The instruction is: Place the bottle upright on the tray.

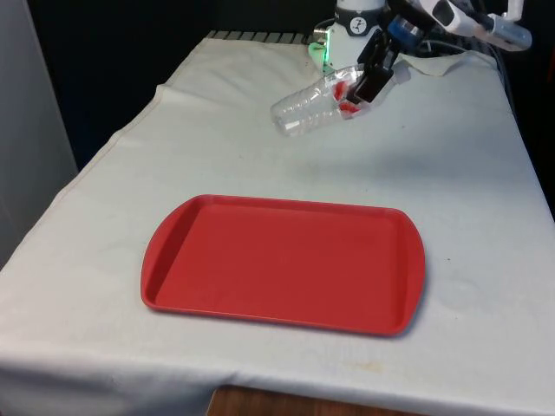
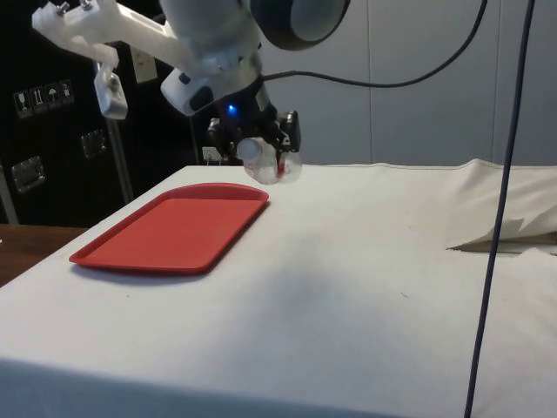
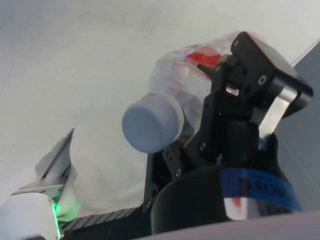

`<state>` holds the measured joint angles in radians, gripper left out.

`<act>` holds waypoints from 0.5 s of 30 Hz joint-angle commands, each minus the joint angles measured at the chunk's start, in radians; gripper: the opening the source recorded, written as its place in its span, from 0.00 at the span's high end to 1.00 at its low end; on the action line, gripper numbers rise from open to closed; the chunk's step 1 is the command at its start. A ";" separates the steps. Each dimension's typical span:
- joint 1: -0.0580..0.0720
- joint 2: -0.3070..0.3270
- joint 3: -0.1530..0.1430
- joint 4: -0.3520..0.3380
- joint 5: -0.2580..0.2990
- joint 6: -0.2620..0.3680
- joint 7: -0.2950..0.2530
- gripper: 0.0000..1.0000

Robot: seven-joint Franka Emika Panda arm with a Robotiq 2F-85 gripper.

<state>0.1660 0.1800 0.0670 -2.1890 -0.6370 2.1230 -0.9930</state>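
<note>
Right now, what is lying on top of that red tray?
Nothing lies on the red tray. The clear bottle is in the gripper, tilted in the air beyond it.

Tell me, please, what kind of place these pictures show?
Probably a robotics lab test station, not a home. A table under a white cloth carries just a red tray, the gripper holds a clear plastic bottle above it, and cables hang beside dark cabinets.
</note>
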 commanded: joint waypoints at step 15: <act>-0.006 -0.020 -0.018 0.011 0.124 0.022 -0.076 0.67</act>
<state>0.1650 0.1660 0.0470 -2.1730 -0.5230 2.1350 -1.0590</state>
